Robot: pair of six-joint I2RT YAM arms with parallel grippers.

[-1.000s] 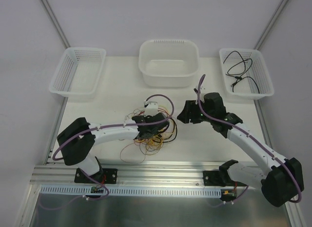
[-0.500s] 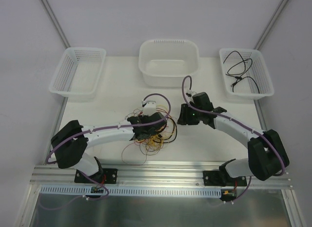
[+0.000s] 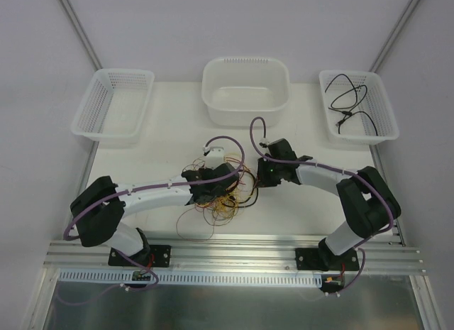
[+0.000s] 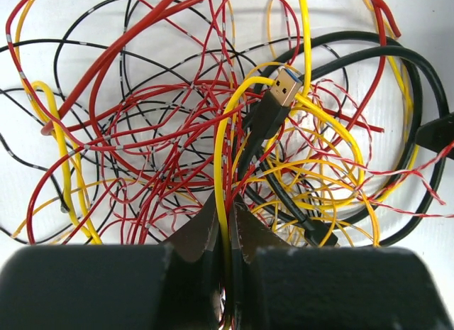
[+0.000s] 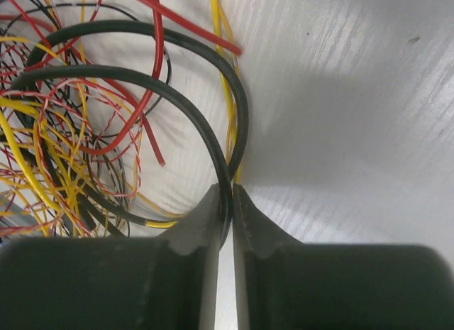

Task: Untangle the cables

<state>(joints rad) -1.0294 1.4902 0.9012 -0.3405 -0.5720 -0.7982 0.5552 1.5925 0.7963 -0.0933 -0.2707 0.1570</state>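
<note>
A clump of tangled cables (image 3: pixel 220 195) in red, yellow and black lies at the table's middle. My left gripper (image 4: pixel 228 209) sits over the clump, shut on a yellow cable (image 4: pixel 218 167) with thin red strands beside it. A black USB plug (image 4: pixel 280 96) lies just ahead of its tips. My right gripper (image 5: pixel 226 202) is at the clump's right edge (image 3: pixel 261 175), shut on a thick black cable (image 5: pixel 206 131) that loops away to the left. Another thick black loop (image 5: pixel 237 110) runs beside it.
A white tub (image 3: pixel 245 90) stands at the back centre. An empty mesh basket (image 3: pixel 113 103) sits back left. The mesh basket (image 3: pixel 357 104) at back right holds black cables (image 3: pixel 349 99). An aluminium rail (image 3: pixel 234 250) runs along the near edge.
The right arm swung left and down to the clump's right edge, and its gripper closed on the thick black cable. The left gripper stayed shut on the tangle.
</note>
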